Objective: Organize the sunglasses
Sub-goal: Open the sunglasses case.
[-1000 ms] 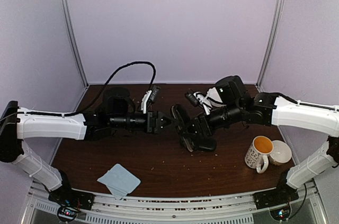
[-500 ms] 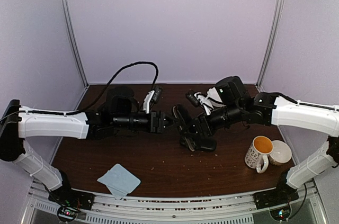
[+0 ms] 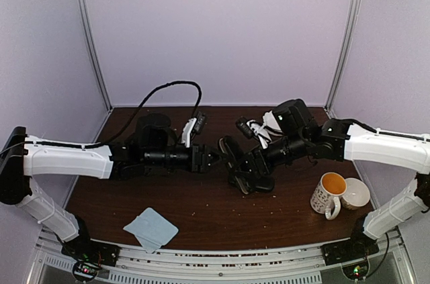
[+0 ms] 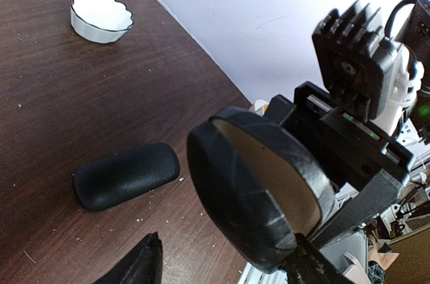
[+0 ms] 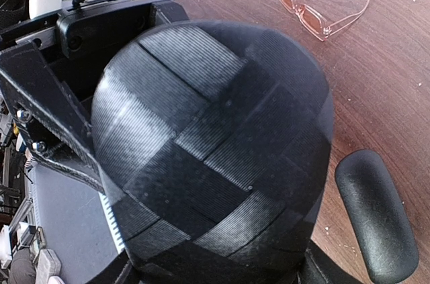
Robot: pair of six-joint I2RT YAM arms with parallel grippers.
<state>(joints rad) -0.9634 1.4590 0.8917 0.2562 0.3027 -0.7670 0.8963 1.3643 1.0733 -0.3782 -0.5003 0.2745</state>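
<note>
The left pincer (image 3: 215, 158) and right pincer (image 3: 240, 164) meet at a black case (image 3: 229, 149) above the table (image 3: 201, 220).

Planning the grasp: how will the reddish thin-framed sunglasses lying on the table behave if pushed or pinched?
The reddish translucent thin-framed sunglasses probably weigh little and would likely slide, not roll, on the dark wooden table. Their temples are unfolded, so a sideways push may fold one. The thin frame likely flexes; pinch gently.

Two black cases (image 4: 126, 175), one pair of copper sunglasses (image 5: 312, 17), one blue cloth (image 3: 151, 228), one mug (image 3: 328, 195), two bowls (image 4: 101, 17).
</note>
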